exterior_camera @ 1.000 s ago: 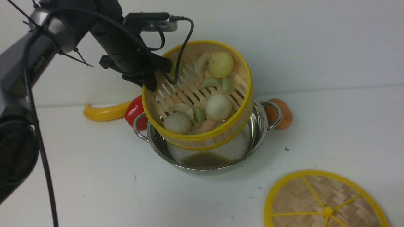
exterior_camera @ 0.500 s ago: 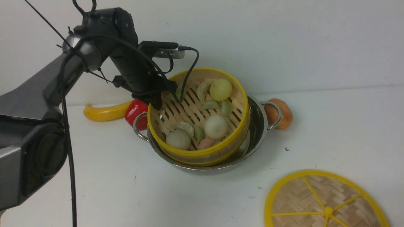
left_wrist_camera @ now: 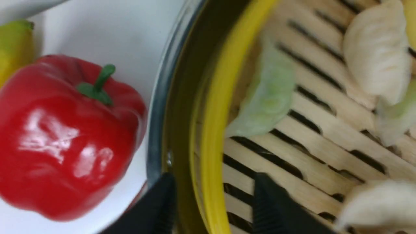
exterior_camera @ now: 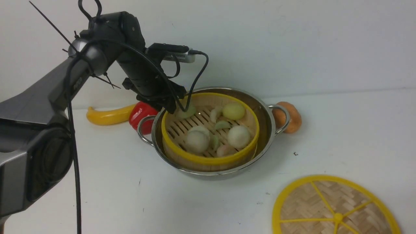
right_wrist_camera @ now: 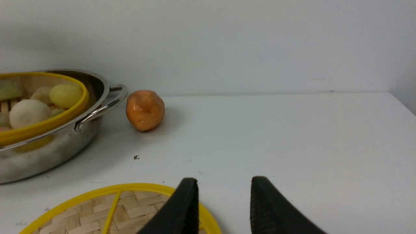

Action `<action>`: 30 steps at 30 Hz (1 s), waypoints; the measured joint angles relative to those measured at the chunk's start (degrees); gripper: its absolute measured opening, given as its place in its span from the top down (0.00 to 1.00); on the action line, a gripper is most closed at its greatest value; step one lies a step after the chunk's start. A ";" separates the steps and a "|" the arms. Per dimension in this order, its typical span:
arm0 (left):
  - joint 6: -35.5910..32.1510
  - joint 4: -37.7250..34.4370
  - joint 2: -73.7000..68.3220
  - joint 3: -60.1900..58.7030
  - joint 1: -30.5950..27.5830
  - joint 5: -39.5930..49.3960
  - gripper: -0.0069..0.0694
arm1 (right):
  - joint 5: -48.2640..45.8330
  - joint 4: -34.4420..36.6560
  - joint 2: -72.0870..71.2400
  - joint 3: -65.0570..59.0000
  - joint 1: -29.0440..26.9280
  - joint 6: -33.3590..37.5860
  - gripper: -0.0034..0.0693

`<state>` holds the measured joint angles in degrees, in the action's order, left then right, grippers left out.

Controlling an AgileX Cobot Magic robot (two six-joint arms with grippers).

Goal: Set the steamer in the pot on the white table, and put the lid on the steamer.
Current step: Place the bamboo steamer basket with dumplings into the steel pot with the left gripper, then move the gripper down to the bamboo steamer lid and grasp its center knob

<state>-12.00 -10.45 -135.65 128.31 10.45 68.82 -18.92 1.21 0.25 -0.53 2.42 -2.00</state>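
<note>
The steamer [exterior_camera: 211, 160], a bamboo basket with a yellow rim and several dumplings and buns inside, sits level inside the steel pot [exterior_camera: 266, 118] on the white table [exterior_camera: 341, 130]. My left gripper [exterior_camera: 174, 109] is open at the steamer's far left edge. In the left wrist view, my left gripper [left_wrist_camera: 214, 178] straddles the yellow rim [left_wrist_camera: 211, 130], one finger outside it and one inside, with gaps on both sides. The lid [exterior_camera: 334, 208] lies flat at the front right. My right gripper [right_wrist_camera: 224, 182] hangs open well above the table, short of the lid, with nothing between its fingers.
A red pepper [exterior_camera: 139, 115] and a yellow banana [exterior_camera: 107, 116] lie left of the pot, the pepper close to its handle. An orange round fruit [exterior_camera: 294, 117] sits against the right handle. A white wall stands just behind.
The steamer came down from a tilted hold above the pot and now rests level inside it. My left gripper let go of its rim and opened. The lid has not moved.
</note>
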 joint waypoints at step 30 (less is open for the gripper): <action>6.32 -24.31 27.98 10.23 -0.05 0.85 0.68 | 0.00 0.00 0.00 0.00 0.00 0.00 0.62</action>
<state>-5.69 -34.76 -107.67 138.55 10.40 69.67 -18.92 1.21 0.25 -0.53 2.42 -2.00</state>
